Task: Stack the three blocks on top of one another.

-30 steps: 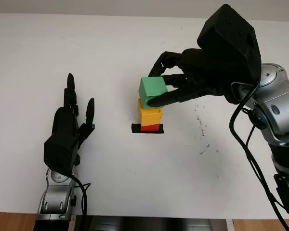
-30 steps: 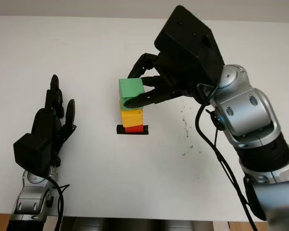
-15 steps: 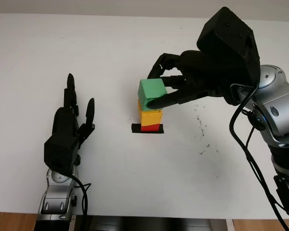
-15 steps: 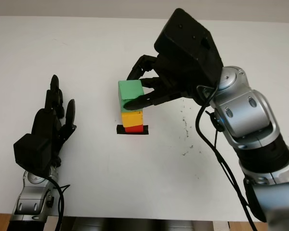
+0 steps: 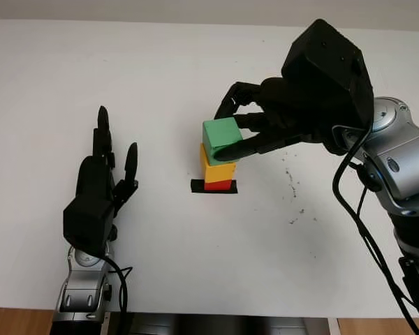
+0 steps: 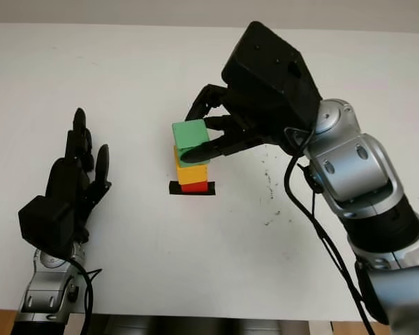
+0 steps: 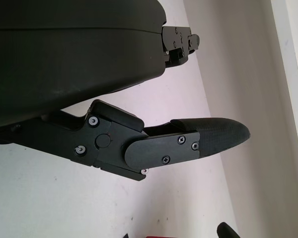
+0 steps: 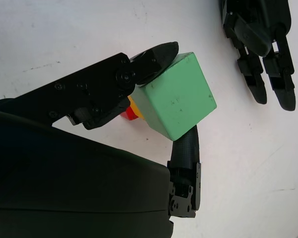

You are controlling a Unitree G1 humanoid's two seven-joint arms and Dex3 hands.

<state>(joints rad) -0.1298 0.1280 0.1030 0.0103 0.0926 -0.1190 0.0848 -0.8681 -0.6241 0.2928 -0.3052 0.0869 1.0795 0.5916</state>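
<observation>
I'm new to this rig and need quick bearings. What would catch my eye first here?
The little tower mid-table: the green block, pinched by the right hand, sits tilted on the yellow block, which rests on the red block over a black mark. The left hand, open, is off to the tower's left.

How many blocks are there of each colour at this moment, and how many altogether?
Green block: 1, held by the right hand on top of the stack
Yellow block: 1
Red block: 1
Total: 3 blocks
</observation>
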